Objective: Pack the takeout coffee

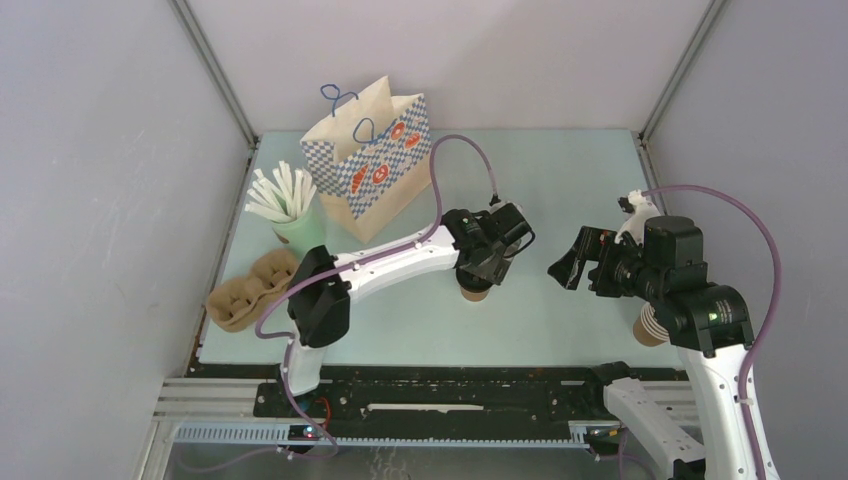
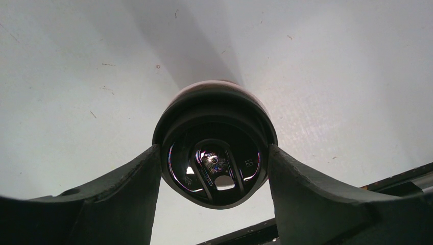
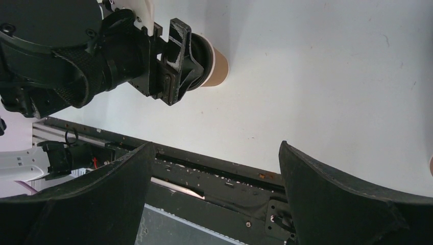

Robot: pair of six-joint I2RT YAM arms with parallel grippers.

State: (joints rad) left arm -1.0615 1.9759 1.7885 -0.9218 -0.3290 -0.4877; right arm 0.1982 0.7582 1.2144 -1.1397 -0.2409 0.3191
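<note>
The takeout coffee (image 1: 475, 292), a tan cup with a black lid, stands upright on the pale table near the middle. My left gripper (image 1: 492, 258) reaches over it from the left. In the left wrist view the black lid (image 2: 214, 122) sits between the two fingers (image 2: 133, 194), which touch its rim on both sides. The right wrist view shows the same grip on the lid, with the tan cup body (image 3: 217, 66) below it. The checkered paper bag (image 1: 375, 160) stands open at the back left. My right gripper (image 1: 564, 268) is open and empty, just right of the cup.
A pale green cup of white sticks (image 1: 293, 212) stands in front of the bag's left side. A brown cardboard cup carrier (image 1: 245, 290) lies at the left edge. A stack of lidless tan cups (image 1: 650, 326) shows partly under my right arm. The black rail (image 3: 214, 168) runs along the table's near edge.
</note>
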